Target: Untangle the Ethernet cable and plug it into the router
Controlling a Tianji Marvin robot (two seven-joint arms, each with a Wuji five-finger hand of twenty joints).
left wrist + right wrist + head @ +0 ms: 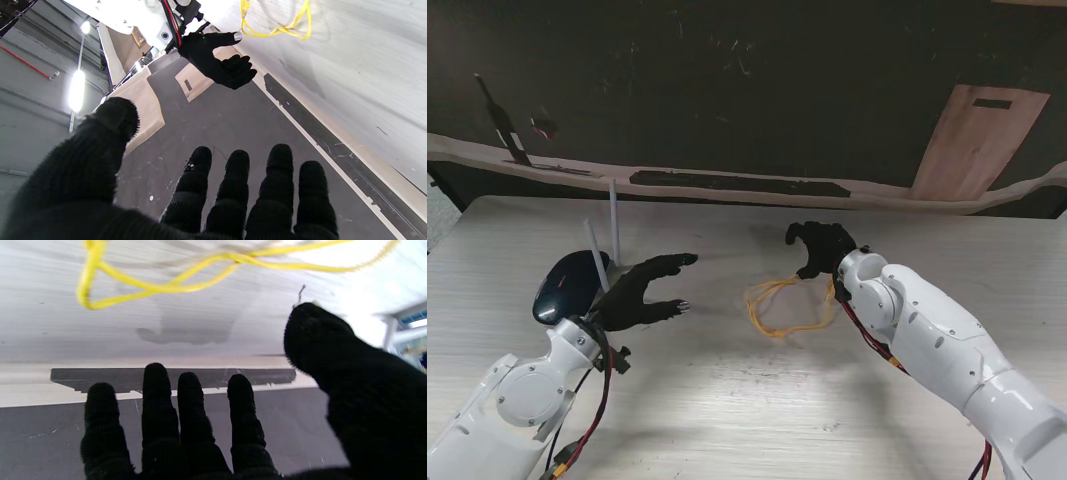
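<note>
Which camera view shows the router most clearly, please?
The stand view is best: the dark router sits on the table with two pale antennas, just behind the left robot hand. Neither wrist view shows the router; they show the yellow cable, the table and the robot hands.

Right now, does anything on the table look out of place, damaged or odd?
Only the thin yellow Ethernet cable: it lies in loose tangled loops on the pale wooden table, apart from the dark rounded router with white antennas. Both hands are open and hold nothing. No damage is visible.
</note>
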